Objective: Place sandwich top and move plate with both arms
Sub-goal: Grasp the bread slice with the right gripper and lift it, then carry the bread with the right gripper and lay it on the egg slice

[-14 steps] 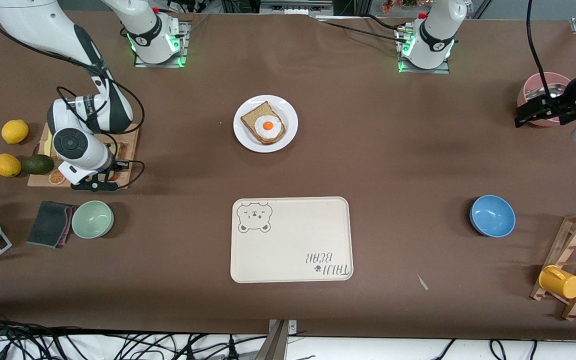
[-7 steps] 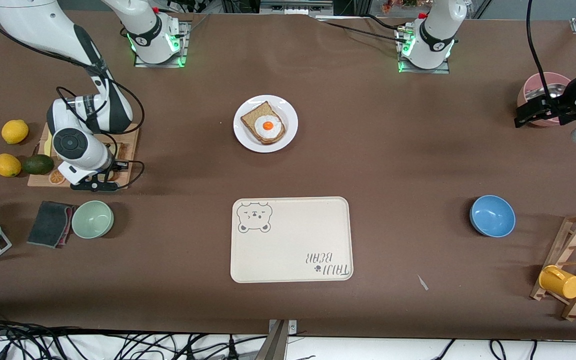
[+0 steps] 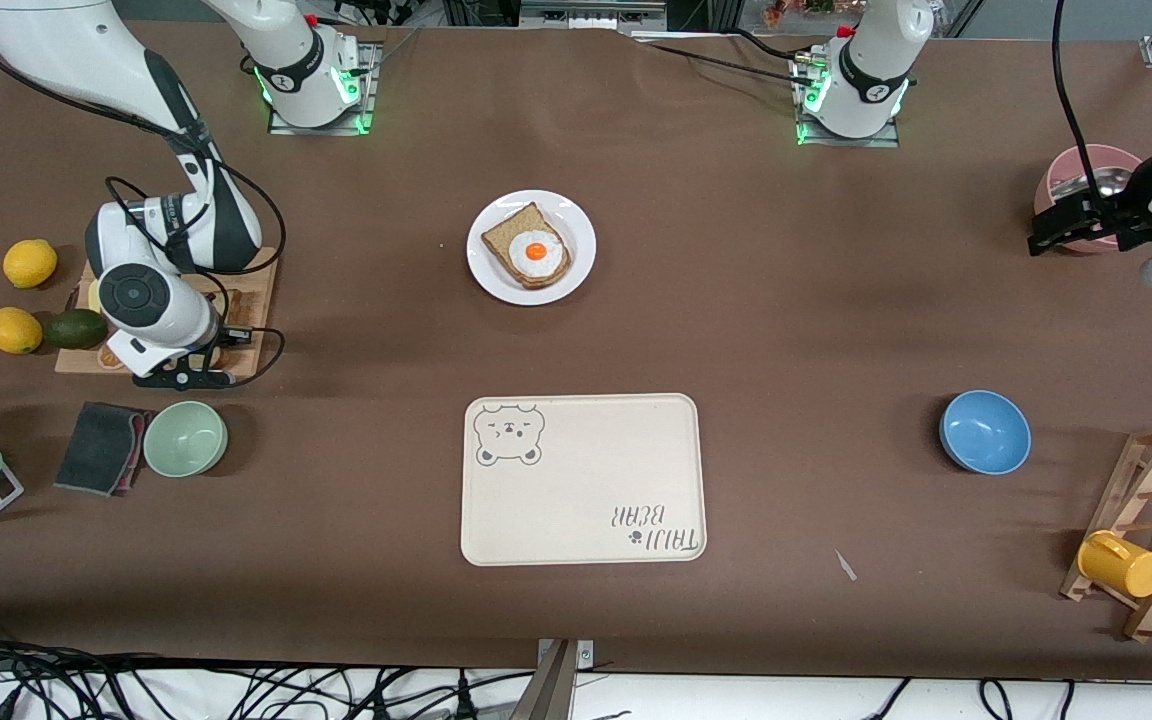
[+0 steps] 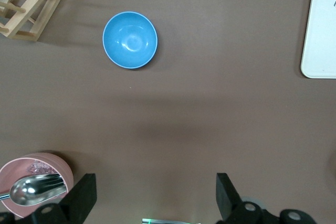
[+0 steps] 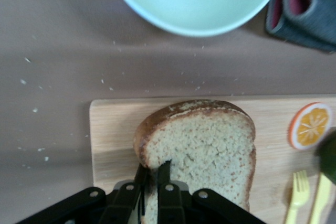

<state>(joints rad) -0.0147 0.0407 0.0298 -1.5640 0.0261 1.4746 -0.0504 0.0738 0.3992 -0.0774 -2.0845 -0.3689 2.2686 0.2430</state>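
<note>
Sandwich top [image 5: 202,142] is lifting off the wooden cutting board [image 5: 113,135], my right gripper [image 5: 152,174] clamped on its edge; my left gripper [image 4: 155,195] waits, spread wide, over bare table near the pink bowl [image 4: 31,174].

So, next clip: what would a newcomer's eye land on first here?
Probably the white plate mid-table, holding bread topped with a fried egg. Next, the right gripper shut on the sandwich top over the wooden board at the right arm's end. The left gripper waits open beside a pink bowl.
</note>
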